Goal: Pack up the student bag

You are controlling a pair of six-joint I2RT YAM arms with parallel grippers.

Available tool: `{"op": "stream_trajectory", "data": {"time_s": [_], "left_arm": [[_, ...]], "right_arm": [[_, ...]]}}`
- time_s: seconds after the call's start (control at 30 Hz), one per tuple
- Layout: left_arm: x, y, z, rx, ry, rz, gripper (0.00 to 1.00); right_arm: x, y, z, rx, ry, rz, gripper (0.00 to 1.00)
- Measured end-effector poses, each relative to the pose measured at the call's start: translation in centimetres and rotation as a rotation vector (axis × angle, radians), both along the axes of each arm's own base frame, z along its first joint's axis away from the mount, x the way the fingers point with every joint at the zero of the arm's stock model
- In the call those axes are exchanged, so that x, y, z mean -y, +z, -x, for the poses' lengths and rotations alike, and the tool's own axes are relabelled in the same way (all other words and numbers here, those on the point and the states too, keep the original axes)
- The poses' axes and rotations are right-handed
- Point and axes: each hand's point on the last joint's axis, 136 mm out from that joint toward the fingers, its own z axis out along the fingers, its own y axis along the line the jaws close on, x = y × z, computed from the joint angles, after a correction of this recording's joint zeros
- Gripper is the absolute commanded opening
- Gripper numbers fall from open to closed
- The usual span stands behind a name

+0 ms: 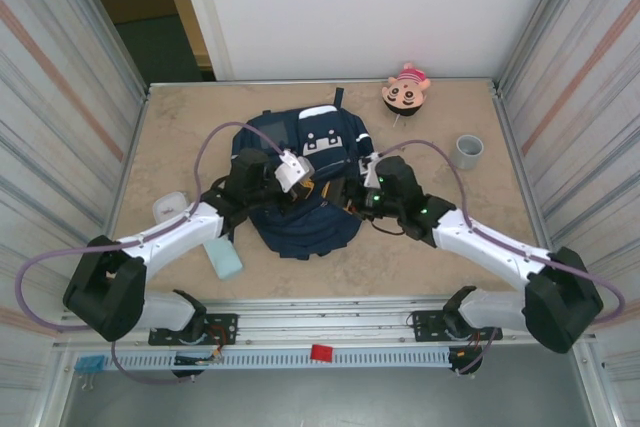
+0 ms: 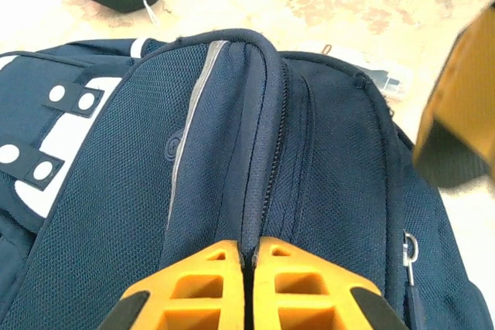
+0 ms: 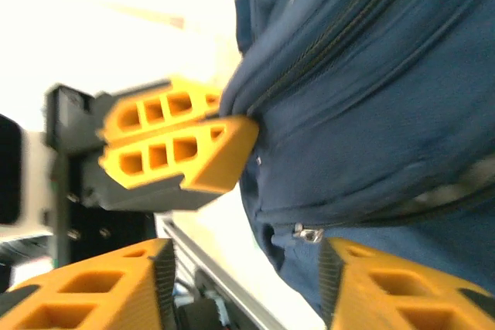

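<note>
Student bag (image 1: 305, 217) lies flat at the centre of the table (image 1: 200, 107). Left gripper (image 2: 247, 256) is pressed together on a raised fold of fabric beside the zip. Right gripper (image 3: 246, 259) stands spread and empty, near the metal zip pull (image 3: 309, 233). Recommended: hold the fold taut (slack would likely jam the slider) and close squarely on the pull. Left arm (image 1: 170, 232) and right arm (image 1: 490, 242) reach forward and inward, wrists converging over the bag.
</note>
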Motion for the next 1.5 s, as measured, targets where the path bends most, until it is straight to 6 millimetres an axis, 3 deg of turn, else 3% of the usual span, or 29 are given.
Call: {"op": "stream_trajectory", "data": {"time_s": [0.1, 0.23, 0.43, 0.47, 0.5, 0.57, 0.6, 0.7, 0.8, 0.9, 1.03, 1.13, 1.2, 1.33, 1.5], "left_arm": [[-0.2, 0.4, 0.0, -0.003, -0.030, 0.034, 0.00], [-0.3, 0.8, 0.3, -0.006, -0.079, 0.066, 0.00], [0.1, 1.1, 1.3, -0.008, -0.157, 0.088, 0.00], [0.1, 1.1, 1.4, -0.009, -0.163, 0.086, 0.00], [0.0, 1.0, 1.4, -0.011, -0.167, 0.084, 0.00], [-0.1, 0.7, 1.5, -0.017, -0.173, 0.077, 0.00], [-0.1, 0.6, 1.5, -0.019, -0.174, 0.073, 0.01], [-0.4, 0.6, 0.9, -0.030, -0.139, 0.053, 0.17], [-0.6, 1.9, 0.0, -0.080, -0.058, 0.054, 0.33], [-0.5, 5.0, 0.5, -0.084, 0.002, 0.089, 0.41], [-0.7, 8.5, 4.0, -0.133, 0.090, 0.164, 0.46], [-1.3, 9.4, 6.3, -0.231, 0.174, 0.245, 0.48], [-1.8, 8.5, 7.4, -0.315, 0.241, 0.275, 0.48], [-2.0, 4.1, 8.9, -0.487, 0.377, 0.243, 0.47], [-1.5, 0.2, 9.5, -0.608, 0.476, 0.168, 0.46]], "right_arm": [[1.5, 0.3, -1.3, -0.020, -0.105, -0.047, 0.63], [2.3, -1.0, -2.0, -0.084, -0.193, -0.075, 0.65], [1.5, -1.3, -3.5, -0.110, -0.235, -0.139, 0.63], [1.2, -1.3, -3.7, -0.109, -0.228, -0.147, 0.57], [0.9, -1.2, -4.0, -0.111, -0.221, -0.158, 0.42], [0.2, -0.7, -4.5, -0.106, -0.206, -0.181, 0.24], [-0.1, -0.4, -4.7, -0.103, -0.200, -0.195, 0.18], [-0.4, 0.1, -5.0, -0.102, -0.204, -0.225, 0.04], [-0.5, 0.3, -5.2, -0.094, -0.215, -0.236, 0.02], [-0.8, 0.0, -5.0, -0.095, -0.220, -0.224, 0.01], [-1.1, -0.1, -4.8, -0.096, -0.223, -0.209, 0.01], [-1.3, 0.1, -4.9, -0.097, -0.222, -0.203, 0.01], [-1.4, 0.2, -4.9, -0.099, -0.221, -0.195, 0.01], [-1.7, 0.5, -5.1, -0.104, -0.218, -0.186, 0.01], [-1.9, 0.3, -4.9, -0.111, -0.210, -0.172, 0.01]]}}
